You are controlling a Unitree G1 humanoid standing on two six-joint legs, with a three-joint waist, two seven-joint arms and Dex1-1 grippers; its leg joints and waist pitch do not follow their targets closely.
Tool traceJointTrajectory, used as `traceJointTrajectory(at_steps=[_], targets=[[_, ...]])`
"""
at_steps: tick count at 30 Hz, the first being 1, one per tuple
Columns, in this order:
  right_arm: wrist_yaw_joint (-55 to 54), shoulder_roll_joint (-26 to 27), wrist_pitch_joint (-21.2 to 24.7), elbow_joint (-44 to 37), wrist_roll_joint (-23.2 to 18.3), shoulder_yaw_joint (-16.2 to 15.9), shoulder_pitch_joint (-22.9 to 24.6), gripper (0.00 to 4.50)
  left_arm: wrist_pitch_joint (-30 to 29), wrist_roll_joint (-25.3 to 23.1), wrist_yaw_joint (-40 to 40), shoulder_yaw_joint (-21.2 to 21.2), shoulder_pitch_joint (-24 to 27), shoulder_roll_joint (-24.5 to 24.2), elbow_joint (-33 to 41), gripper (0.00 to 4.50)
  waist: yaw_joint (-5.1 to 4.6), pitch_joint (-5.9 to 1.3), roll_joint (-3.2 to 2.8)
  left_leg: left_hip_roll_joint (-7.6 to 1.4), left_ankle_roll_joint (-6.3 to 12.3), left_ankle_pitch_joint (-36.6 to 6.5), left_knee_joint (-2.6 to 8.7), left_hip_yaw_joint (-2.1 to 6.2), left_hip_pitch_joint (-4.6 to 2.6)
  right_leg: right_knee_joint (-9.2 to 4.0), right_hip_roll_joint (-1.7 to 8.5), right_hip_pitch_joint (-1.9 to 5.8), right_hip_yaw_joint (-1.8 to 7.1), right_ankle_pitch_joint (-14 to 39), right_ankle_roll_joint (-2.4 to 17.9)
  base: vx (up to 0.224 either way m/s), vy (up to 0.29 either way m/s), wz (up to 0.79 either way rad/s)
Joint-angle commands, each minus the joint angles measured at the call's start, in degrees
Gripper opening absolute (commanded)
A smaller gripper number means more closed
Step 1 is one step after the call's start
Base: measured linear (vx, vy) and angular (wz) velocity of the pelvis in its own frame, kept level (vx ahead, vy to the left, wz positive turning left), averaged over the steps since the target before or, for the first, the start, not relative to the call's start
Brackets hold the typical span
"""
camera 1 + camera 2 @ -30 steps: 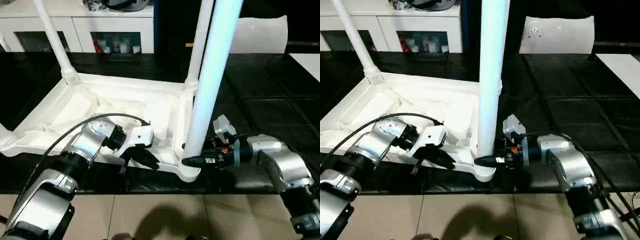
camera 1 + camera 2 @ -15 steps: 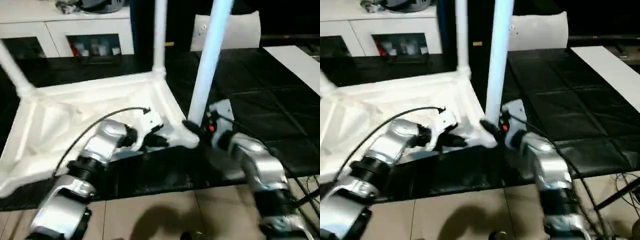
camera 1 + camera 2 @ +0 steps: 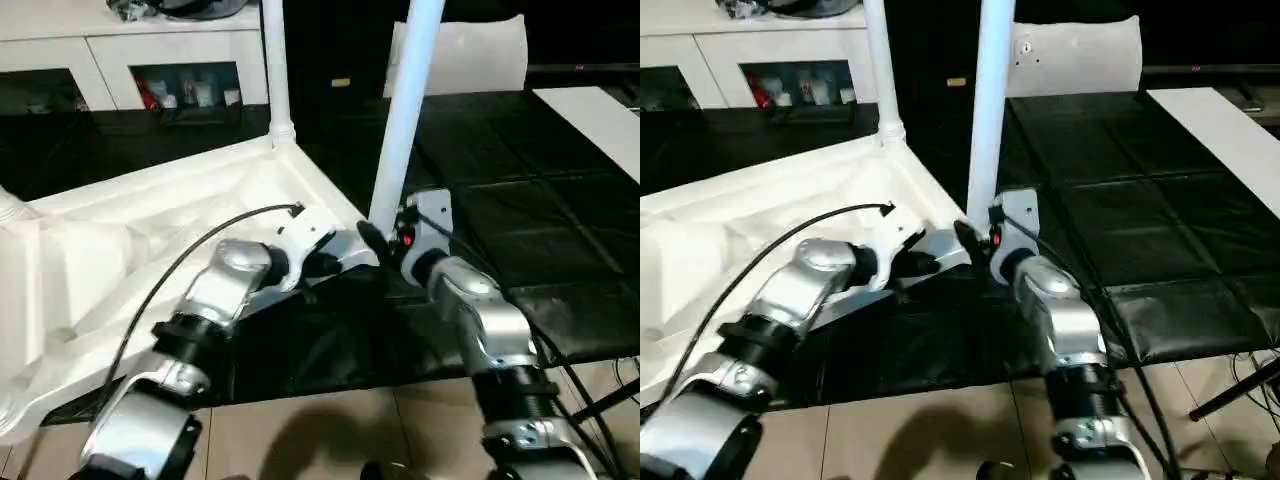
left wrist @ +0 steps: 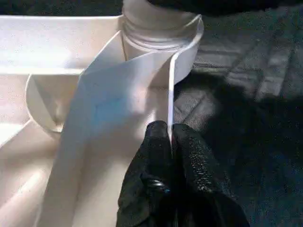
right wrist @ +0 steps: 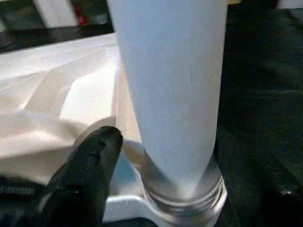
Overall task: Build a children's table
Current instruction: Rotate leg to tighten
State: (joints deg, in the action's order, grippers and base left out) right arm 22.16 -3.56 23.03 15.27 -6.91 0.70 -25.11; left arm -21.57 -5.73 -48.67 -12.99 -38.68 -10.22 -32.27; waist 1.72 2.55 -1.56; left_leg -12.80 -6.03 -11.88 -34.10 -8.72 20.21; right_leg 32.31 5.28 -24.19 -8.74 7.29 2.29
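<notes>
My left gripper [image 4: 169, 142] is pinched shut on the thin rim wall of the table top [image 3: 150, 230], just left of its near right corner socket [image 4: 161, 28]; my two black fingers [image 4: 154, 156] press that white wall between them. My right gripper [image 3: 372, 240] sits at the base of the nearest leg [image 3: 405, 110], just beside the same socket; one black finger [image 5: 90, 165] shows left of the leg, and I cannot tell whether I grip the leg or stand loose around it. The table top lies upside down on a black mat [image 3: 520, 220], ribbed underside up, spreading to the left; the nearest leg stands upright in the socket; a second leg [image 3: 275, 60] stands upright at the far corner. A white cabinet [image 3: 120, 50] stands far left; a flat white panel [image 3: 470, 55] stands far right.
</notes>
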Motion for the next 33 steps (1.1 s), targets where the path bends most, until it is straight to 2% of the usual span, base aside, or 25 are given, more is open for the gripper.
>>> traceJointTrajectory(at_steps=[1, 2, 5, 6, 8, 10, 12, 16, 17, 19, 20, 21, 24, 25, 28, 29, 33], targets=[[5.04, -1.88, -0.77, -1.81, -1.47, -2.07, 1.7, 3.73, 4.12, 1.82, -3.51, -0.42, -0.83, -1.38, 4.61, 0.0, 0.57, -4.48, 0.22, 0.24, 6.52, -3.06, 3.27, -0.79, 0.34, -3.02, 2.73, 4.98, 3.03, 14.25, 7.71, 0.0, 0.0, 0.0], [6.85, -3.35, -1.2, -2.3, -1.81, -1.9, 2.22, 3.98, 4.38, 1.91, -4.91, -0.75, -0.66, -2.17, 4.67, 0.0, 0.44, -4.46, 0.29, 0.18, 6.47, -3.35, 3.25, -0.87, 0.42, -2.89, 2.73, 4.92, 3.12, 14.26, 7.75, 0.0, 0.0, 0.0], [10.79, -6.36, -2.06, -3.07, -2.56, -1.53, 3.07, 4.13, 6.19, 1.95, -8.29, -1.74, -0.37, -3.96, 4.61, 0.0, 0.63, -4.42, 0.3, 0.15, 6.26, -4.68, 3.29, -0.86, 0.36, -3.02, 2.77, 4.98, 3.13, 15.22, 7.69, 0.0, 0.0, 0.0], [19.27, -12.17, -3.95, -3.73, -3.76, -1.32, 3.77, 4.13, 10.3, 2.6, -15.71, -3.85, 0.08, -7.44, 4.51, 0.0, 0.87, -4.44, 0.33, 0.16, 6.31, -5.36, 3.27, -0.82, 0.38, -3.1, 2.87, 5.1, 3.11, 15.98, 7.37, 0.0, 0.0, 0.0], [21.25, -13.4, -4.38, -3.69, -4.03, -1.34, 3.75, 4.4, 10.72, 2.76, -17.32, -4.28, 0.11, -8.1, 4.42, 0.0, 0.88, -4.26, 0.36, 0.12, 6.3, -5.67, 3.29, -0.91, 0.34, -3.15, 2.81, 4.94, 3.24, 16.38, 7.32, 0.0, 0.0, 0.0], [25.33, -15.61, -4.86, -3.76, -4.99, -1.5, 3.64, 4.4, 12.02, 2.66, -20.25, -5.18, 0.12, -9.41, 4.11, 0.0, 1.09, -4.21, 0.53, 0.21, 6.25, -6.52, 3.29, -0.98, 0.23, -3.31, 2.75, 4.91, 3.11, 18.01, 6.87, 0.0, 0.0, 0.0], [30.69, -18.31, -4.82, -3.82, -6.16, -2.27, 3.38, 4.4, 14.64, 2.35, -24.51, -6.69, 0.15, -11.25, 3.64, 0.0, 1.35, -4.07, 0.55, 0.18, 5.95, -7.47, 3.32, -1.02, 0.11, -3.74, 2.81, 4.69, 3.03, 21.39, 5.87, 0.0, 0.0, 0.0], [39.51, -22.54, -4.16, -4.06, -7.79, -4.69, 2.94, 4.4, 17.82, 3.3, -30.37, -7.87, -0.17, -12.91, 2.94, 0.0, 2.4, -4.12, 0.61, -0.15, 5.87, -7.35, 3.32, -1.01, -0.03, -3.49, 2.81, 4.57, 3.06, 20.95, 6.11, 0.0, 0.0, 0.0], [43.67, -24.3, -4.14, -3.91, -8.35, -6.25, 2.53, 4.4, 19.24, 3.35, -32.47, -8.71, -0.68, -13.77, 2.26, 0.0, 2.58, -4.18, 0.71, -0.15, 5.91, -7.16, 3.27, -1.03, -0.01, -3.37, 2.75, 4.57, 3.04, 20.69, 6.14, 0.0, 0.0, 0.0], [46.72, -25.33, -4.49, -3.73, -8.72, -7.39, 2.3, 4.4, 20.41, 3.31, -34.05, -9.52, -1.02, -14.36, 1.77, 0.0, 3.37, -4.17, 0.77, -0.26, 5.95, -6.95, 3.27, -1.1, -0.04, -3.28, 2.91, 4.43, 3.14, 21.04, 6.09, 0.0, 0.0, 0.0], [49.18, -25.89, -4.9, -3.38, -8.91, -8.15, 2.06, 4.4, 21.3, 3.31, -35.24, -9.96, -1.25, -14.6, 1.38, 0.0, 3.41, -4.14, 0.97, -0.2, 5.89, -7.12, 3.23, -1.14, 0.07, -3.28, 2.85, 4.43, 3.09, 21.3, 6.04, 0.0, 0.0, 0.0], [50.84, -26.12, -5.4, -3.05, -8.97, -8.62, 1.88, 4.4, 21.95, 3.29, -35.97, -10.16, -1.38, -14.65, 1.17, 0.0, 3.78, -4.1, 1.03, -0.1, 5.54, -7.31, 3.23, -1.19, 0.03, -3.47, 2.88, 4.4, 3.04, 22.71, 5.46, 0.0, 0.0, 0.0], [54.17, -26.35, -5.81, -2.39, -9.41, -9.64, 1.34, 4.14, 23.2, 3.42, -37.61, -10.56, -1.7, -14.66, 0.85, 0.0, 4.08, -4.15, 1.03, -0.17, 5.08, -7.34, 3.23, -1.1, 0.05, -3.47, 2.94, 4.41, 2.98, 23.41, 5.09, 0.0, 0.0, 0.0], [54.17, -26.35, -5.81, -2.39, -9.41, -9.64, 1.34, 4.0, 23.2, 3.42, -37.61, -10.56, -1.7, -14.66, 0.85, 0.0, 4.19, -4.18, 1.27, -0.27, 5.04, -6.85, 3.28, -1.04, 0.09, -3.28, 2.98, 4.39, 3.03, 23.19, 5.06, 0.0, 0.0, 0.0], [57.35, -26.52, -4.54, -1.78, -10.66, -11.42, 0.09, 3.77, 24.86, 3.21, -39.24, -11.25, -2.23, -14.29, 0.2, 0.0, 4.32, -4.17, 1.28, -0.13, 4.96, -7.07, 3.18, -1.14, 0.05, -3.48, 2.88, 4.29, 2.98, 23.66, 4.93, 0.0, 0.0, 0.0], [57.46, -26.53, -4.46, -1.76, -10.73, -11.47, 0.04, 3.67, 24.91, 3.23, -39.26, -11.28, -2.25, -14.27, 0.17, 0.0, 4.32, -4.15, 1.47, -0.14, 4.88, -7.08, 3.18, -1.15, 0.11, -3.45, 2.88, 4.33, 2.99, 23.87, 4.78, 0.0, 0.0, 0.0], [58.5, -26.5, -4.25, -1.47, -10.93, -11.99, -0.24, 3.35, 25.53, 3.22, -39.47, -11.48, -2.37, -13.94, -0.12, 0.0, 4.58, -4.17, 1.34, -0.2, 4.51, -6.87, 3.22, -1.1, 0.07, -3.52, 2.91, 4.26, 2.95, 24.34, 4.21, 0.0, 0.0, 0.0]])
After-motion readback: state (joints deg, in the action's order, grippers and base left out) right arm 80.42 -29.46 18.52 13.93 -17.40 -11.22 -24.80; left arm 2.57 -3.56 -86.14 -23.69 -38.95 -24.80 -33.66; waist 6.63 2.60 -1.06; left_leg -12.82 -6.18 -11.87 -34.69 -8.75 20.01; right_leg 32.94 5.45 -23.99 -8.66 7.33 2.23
